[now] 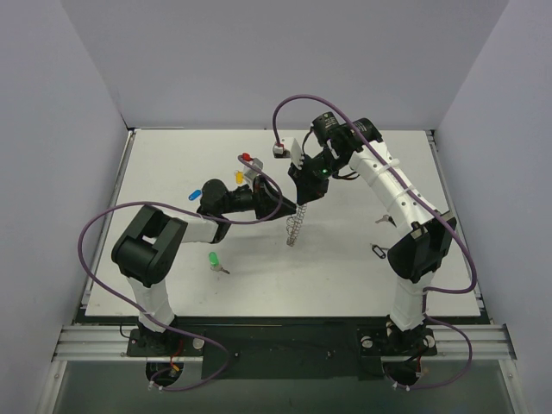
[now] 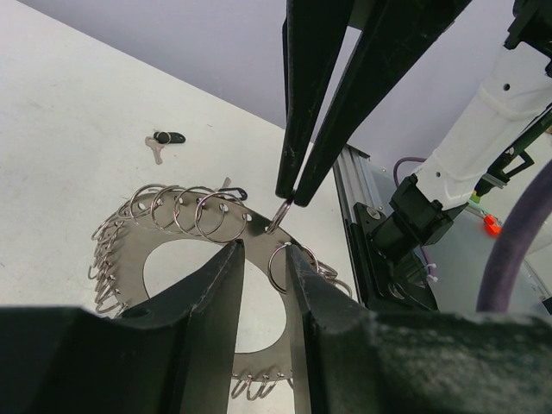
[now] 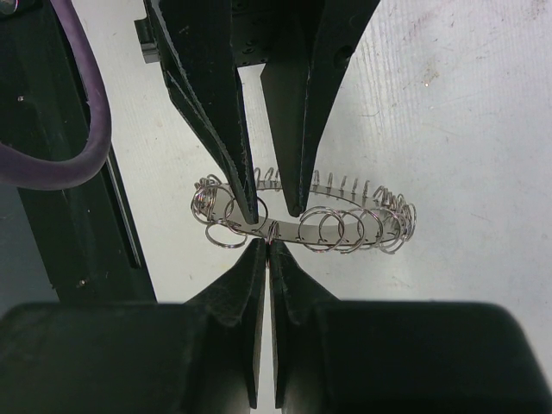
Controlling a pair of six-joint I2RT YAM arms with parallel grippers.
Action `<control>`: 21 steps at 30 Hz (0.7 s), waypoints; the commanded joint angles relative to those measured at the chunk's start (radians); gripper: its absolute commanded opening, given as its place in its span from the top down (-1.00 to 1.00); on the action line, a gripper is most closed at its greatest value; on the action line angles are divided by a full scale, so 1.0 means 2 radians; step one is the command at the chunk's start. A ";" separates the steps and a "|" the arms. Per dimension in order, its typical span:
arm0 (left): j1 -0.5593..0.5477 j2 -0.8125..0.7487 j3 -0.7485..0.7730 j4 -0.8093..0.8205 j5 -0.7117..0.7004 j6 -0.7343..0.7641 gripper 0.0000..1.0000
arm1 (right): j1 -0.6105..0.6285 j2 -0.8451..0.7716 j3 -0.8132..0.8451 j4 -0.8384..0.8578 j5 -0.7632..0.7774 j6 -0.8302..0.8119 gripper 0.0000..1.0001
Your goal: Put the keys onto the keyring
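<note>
Table (image 1: 164,164) centre, far from edges: left hand (image 2: 263,250) is part open at upright keyring (image 2: 134,263), right hand (image 3: 266,246) pinches one loop (image 2: 280,211).

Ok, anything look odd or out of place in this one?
Nothing looks damaged. The keyring stands on edge, pinched by the right gripper alone, with no key visible on it. The green key and blue key lie loose, well to its left.
</note>
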 commanded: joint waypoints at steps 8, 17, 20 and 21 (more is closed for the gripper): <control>-0.002 -0.029 0.010 0.174 -0.018 0.041 0.28 | 0.002 -0.027 -0.003 -0.013 -0.022 -0.004 1.00; 0.000 -0.036 0.007 0.174 -0.019 0.055 0.28 | 0.000 -0.029 -0.004 -0.013 -0.028 -0.004 1.00; -0.002 -0.035 0.008 0.171 -0.011 0.051 0.29 | -0.001 -0.029 -0.003 -0.012 -0.028 -0.004 1.00; -0.003 -0.034 0.008 0.171 -0.010 0.050 0.28 | -0.002 -0.029 -0.003 -0.013 -0.029 -0.004 1.00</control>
